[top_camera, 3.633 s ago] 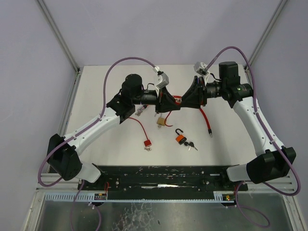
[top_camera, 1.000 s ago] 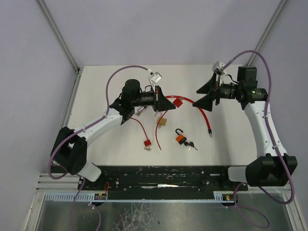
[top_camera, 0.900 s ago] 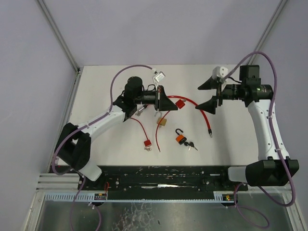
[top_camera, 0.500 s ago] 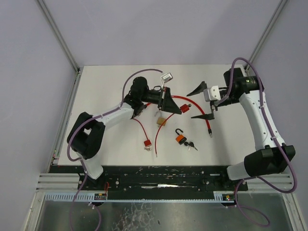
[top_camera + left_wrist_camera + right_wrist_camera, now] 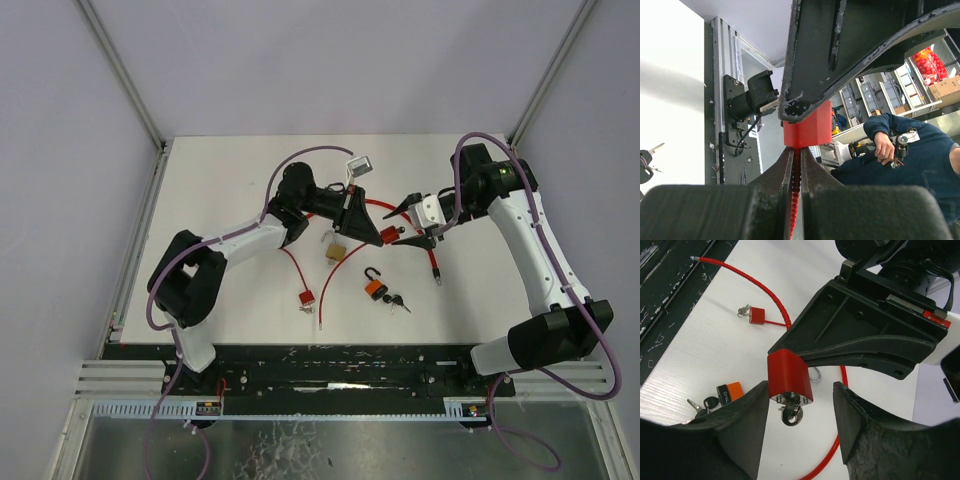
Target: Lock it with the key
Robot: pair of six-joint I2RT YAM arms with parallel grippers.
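Looking across the worktop [image 5: 215, 195], I see the left pincer [image 5: 368, 226] clamped tight on the top of the red padlock [image 5: 789, 374]. It holds the padlock in the air over the middle of the worktop, with the keyhole end facing the right arm. A key [image 5: 791, 415] sticks out of the padlock's base. The right pincer [image 5: 800, 390] is partly open, one finger on each side of the padlock and key, gripping nothing. An orange padlock [image 5: 373, 290] with its keys [image 5: 397, 300] lies nearer the front edge, and a brass padlock [image 5: 336, 250] lies just beyond it.
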